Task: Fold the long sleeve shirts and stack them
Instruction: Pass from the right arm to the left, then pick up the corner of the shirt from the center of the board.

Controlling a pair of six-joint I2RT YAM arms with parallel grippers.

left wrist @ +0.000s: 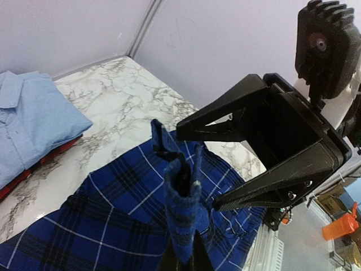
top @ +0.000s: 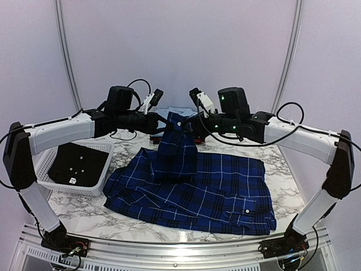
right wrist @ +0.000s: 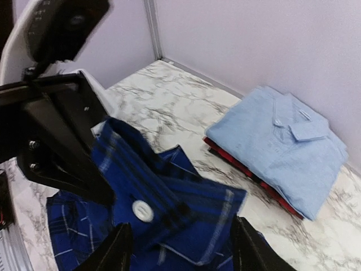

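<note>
Both arms reach in from the table's outer corners, elbows high and wide, forearms levelled towards one another so the wrists nearly meet over the far middle of the white marble-patterned table (top: 79, 210). Between them a peak of the navy blue plaid button-up shirt with thin white lines (top: 192, 186) is raised clear of the surface, while the rest of the garment lies spread across the near centre of the table.

The left gripper (top: 161, 123) has its fingers pressed together on a narrow fold of that shirt, which stands up and wraps around the tips. The right gripper (right wrist: 180, 237) faces it almost nose to nose, its black fingers (right wrist: 113, 254) spread wide with bunched plaid cloth and one white button (right wrist: 142, 210) lying in the gap between them; neither finger appears to press on the cloth.

Behind the grippers, by the back wall, the plain light blue collared shirt (right wrist: 282, 147) sits folded on top of the red-and-black plaid shirt (right wrist: 248, 172), only a red edge showing. A white plastic slotted basket (top: 51, 183) stands at the table's left edge.
</note>
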